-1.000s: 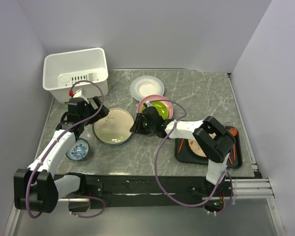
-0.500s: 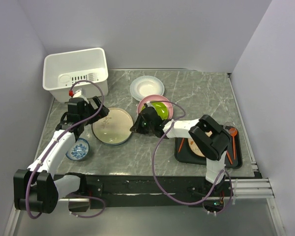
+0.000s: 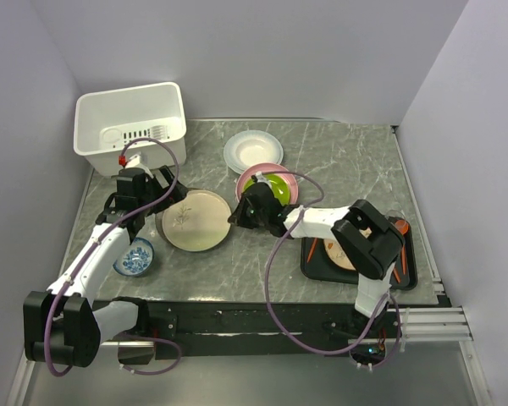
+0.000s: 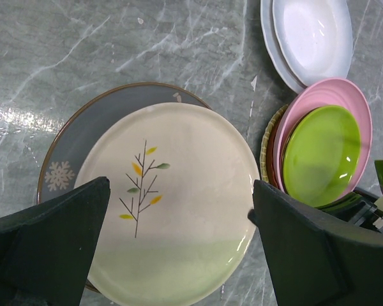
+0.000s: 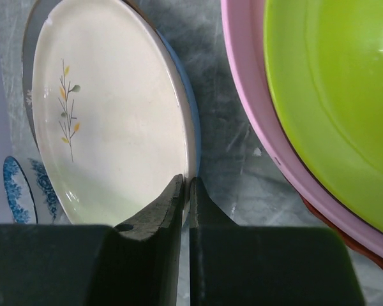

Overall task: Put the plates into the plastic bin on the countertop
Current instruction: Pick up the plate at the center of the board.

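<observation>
The cream plate with a twig drawing (image 3: pixel 195 222) lies tilted over a grey snowflake plate (image 4: pixel 67 153). My right gripper (image 3: pixel 240 215) is shut on its right rim (image 5: pixel 186 186), holding that edge up; a thin light blue edge runs along the rim. My left gripper (image 4: pixel 179 255) is open, its fingers (image 4: pixel 48 245) wide on either side of the plate's near edge (image 4: pixel 172 197). It also shows in the top view (image 3: pixel 157 199). The white plastic bin (image 3: pixel 131 118) stands at the back left. The green plate (image 3: pixel 273 188) sits in the pink plate (image 4: pixel 319 102) on a stack. White plates (image 3: pixel 252 150) lie behind.
A small blue-and-white bowl (image 3: pixel 135 256) sits at the front left, close to my left arm. A flat black tray (image 3: pixel 317 262) with a plate and orange utensils lies at the right. The red-orange plate (image 5: pixel 345 239) and the woven yellow plate (image 4: pixel 266 153) peek from under the pink plate.
My right gripper has closed on the cream plate's right rim. My left gripper has stayed in place, open.
</observation>
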Robot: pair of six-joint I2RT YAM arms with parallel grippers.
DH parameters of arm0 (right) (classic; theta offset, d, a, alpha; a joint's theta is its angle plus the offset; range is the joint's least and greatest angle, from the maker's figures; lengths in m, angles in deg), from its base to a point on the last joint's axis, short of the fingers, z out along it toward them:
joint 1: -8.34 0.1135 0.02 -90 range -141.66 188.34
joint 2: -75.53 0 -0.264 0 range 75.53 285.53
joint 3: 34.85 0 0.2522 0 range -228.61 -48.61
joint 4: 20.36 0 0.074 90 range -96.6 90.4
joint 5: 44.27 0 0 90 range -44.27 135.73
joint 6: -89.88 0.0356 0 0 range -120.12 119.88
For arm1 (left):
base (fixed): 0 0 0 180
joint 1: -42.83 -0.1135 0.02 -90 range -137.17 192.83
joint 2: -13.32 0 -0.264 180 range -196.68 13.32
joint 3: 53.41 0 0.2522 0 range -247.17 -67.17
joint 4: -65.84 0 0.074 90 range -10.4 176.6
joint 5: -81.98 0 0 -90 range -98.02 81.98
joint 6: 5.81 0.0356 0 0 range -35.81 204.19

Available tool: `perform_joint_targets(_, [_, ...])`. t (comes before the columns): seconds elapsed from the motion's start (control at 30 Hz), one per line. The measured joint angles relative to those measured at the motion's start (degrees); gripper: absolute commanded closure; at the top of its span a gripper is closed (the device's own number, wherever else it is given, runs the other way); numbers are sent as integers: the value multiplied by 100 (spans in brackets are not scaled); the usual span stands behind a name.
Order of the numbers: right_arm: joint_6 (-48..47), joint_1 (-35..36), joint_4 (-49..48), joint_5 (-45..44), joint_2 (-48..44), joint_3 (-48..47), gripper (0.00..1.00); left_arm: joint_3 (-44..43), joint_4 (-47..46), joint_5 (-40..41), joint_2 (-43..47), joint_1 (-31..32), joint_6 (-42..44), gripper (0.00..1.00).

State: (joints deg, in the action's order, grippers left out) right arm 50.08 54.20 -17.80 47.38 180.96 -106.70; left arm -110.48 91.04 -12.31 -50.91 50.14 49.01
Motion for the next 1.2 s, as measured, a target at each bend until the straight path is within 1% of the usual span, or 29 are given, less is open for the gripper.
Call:
perform_joint_targets(0.5, [-129, -92, 345, -282, -772, 566, 99, 562, -348, -391, -199, 0, -127, 1])
perform_joint_targets(0.93, [-118, -177, 50, -315, -800, 925, 99, 715, -317, -367, -549, 0, -369, 1])
perform_joint_targets(1.2, [-50, -208, -254, -273, -649, 981, 99, 979, -498, -815, -684, 0, -472, 1])
